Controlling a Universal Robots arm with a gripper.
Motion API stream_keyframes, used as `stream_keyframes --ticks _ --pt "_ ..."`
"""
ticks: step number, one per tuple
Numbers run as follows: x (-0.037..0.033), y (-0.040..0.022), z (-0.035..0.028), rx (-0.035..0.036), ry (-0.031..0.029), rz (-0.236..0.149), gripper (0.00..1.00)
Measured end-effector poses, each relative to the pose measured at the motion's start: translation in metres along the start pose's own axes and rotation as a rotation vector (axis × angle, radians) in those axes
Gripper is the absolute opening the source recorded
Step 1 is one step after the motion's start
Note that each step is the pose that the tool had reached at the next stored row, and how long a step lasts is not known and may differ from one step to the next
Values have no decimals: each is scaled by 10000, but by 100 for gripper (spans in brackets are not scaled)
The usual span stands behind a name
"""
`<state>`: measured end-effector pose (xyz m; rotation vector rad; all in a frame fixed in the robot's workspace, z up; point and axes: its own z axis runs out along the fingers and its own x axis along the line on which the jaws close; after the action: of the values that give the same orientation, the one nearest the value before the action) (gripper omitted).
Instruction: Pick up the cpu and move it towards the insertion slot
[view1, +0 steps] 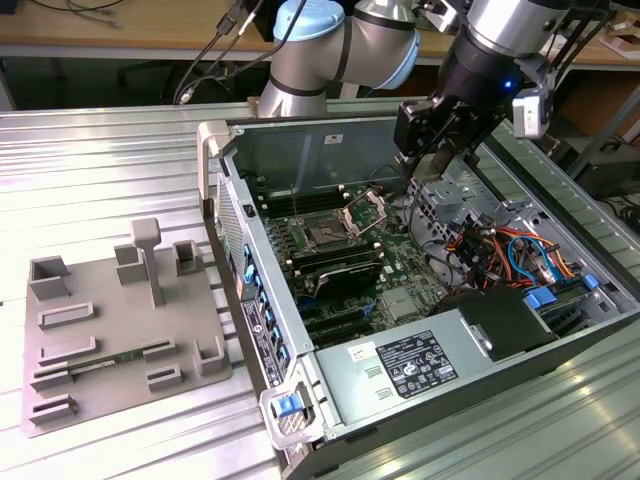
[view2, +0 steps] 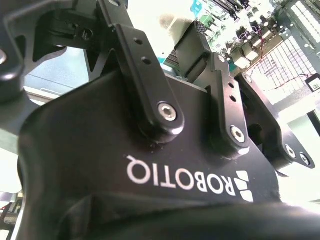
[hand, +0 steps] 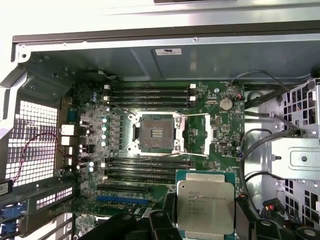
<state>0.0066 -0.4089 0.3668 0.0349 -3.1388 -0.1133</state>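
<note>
The gripper (view1: 432, 163) hung to one side of the insertion slot (hand: 156, 133), fingers (hand: 165, 222) clamped on the cpu (hand: 205, 205) edges. The chip looked light, stiff and fragile underneath; edge holds suited it

Cpu (hand: 205, 207) brushed metal top; claw (hand: 200, 220) matt black.
</note>
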Motion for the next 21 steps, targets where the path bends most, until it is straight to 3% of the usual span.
stream_keyframes --ticks 21 --pt "0 -7 98 0 0 0 55"
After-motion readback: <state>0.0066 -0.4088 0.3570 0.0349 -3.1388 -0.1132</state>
